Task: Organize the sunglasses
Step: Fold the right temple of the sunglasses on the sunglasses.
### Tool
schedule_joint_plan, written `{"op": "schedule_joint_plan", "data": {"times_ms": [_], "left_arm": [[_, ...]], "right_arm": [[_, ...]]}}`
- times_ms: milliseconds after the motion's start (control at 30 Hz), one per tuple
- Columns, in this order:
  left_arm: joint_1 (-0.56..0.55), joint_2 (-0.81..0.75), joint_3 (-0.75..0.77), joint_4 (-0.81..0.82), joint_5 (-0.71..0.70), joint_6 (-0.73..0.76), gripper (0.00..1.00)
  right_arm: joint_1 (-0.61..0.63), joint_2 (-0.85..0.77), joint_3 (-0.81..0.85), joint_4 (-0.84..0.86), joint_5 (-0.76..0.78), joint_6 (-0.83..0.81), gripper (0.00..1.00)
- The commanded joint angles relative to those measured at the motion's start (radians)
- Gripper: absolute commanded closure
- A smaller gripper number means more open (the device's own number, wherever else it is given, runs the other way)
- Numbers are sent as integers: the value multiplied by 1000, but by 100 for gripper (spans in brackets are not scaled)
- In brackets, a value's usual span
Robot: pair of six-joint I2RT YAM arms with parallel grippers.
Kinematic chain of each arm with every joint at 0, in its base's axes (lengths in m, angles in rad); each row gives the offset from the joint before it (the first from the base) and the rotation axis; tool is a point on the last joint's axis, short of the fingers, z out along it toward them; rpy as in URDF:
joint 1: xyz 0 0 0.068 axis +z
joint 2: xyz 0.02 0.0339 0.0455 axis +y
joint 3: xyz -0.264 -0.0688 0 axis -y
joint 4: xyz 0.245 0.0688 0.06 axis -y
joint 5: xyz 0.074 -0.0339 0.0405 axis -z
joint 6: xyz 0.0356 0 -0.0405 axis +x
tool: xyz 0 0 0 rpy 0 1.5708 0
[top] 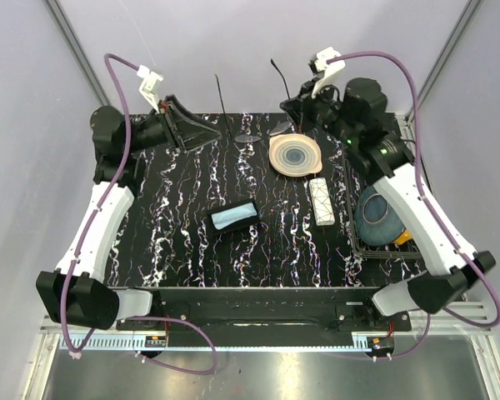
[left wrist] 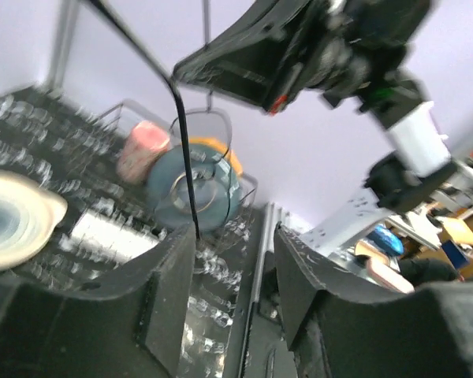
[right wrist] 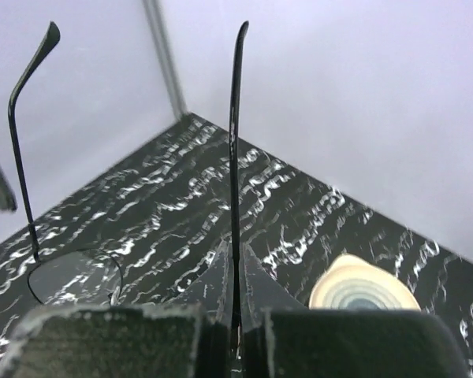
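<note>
At twelve o'clock on the desk [top: 175, 250] we see the right hand [right wrist: 233, 272] pinching the sunglasses [top: 250, 137] by one temple, the left hand [left wrist: 235, 244] spread wide.

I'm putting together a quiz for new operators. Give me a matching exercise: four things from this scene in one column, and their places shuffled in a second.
Things:
1. sunglasses
2. white box
3. blue bowl
4. open black case

Places:
A. in the wire rack
B. mid-table, on its own
C. far edge, one arm pinched by the right gripper
D. just on the near side of the beige plate

Pairs: 1-C, 2-D, 3-A, 4-B
</note>
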Motion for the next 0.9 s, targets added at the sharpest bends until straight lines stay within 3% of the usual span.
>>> {"op": "schedule_joint_plan", "data": {"times_ms": [0,33,67,100,167,333,533,633,667,700,733,767,800,833,867], "left_arm": [[0,51,4,996,228,-586,54],[-6,68,13,1128,222,-791,57],[-11,90,47,1348,215,-884,58],[-31,130,70,1418,214,-1019,61],[-61,159,125,1507,208,-1086,67],[-179,165,139,1470,226,-1048,68],[-253,168,130,1298,206,-913,70],[-270,147,92,1068,180,-738,70],[-273,136,85,882,172,-671,69],[-279,107,85,751,145,-485,68],[-281,90,110,387,116,-360,62],[-285,58,139,168,72,-213,59],[-310,50,183,-38,-52,72,54],[-324,44,262,-321,-111,169,42],[-334,40,280,-371,-146,213,37]], "right_arm": [[-2,-105,-40,115,-194,-37,100],[-2,-131,-45,119,-218,-32,100],[-4,-141,-48,127,-246,-26,100],[-4,-151,-54,139,-284,-20,100],[-4,-173,-69,153,-317,-5,100],[-4,-182,-84,172,-392,28,100],[-2,-187,-91,170,-432,40,100],[-4,-196,-98,181,-461,48,100],[-4,-199,-101,185,-468,51,100],[-2,-202,-106,195,-479,52,100],[-1,-213,-109,201,-482,52,100],[-2,-216,-112,204,-484,51,100],[-2,-217,-114,208,-490,51,100],[-2,-218,-112,205,-495,48,100],[-2,-214,-112,207,-498,43,100]]}}
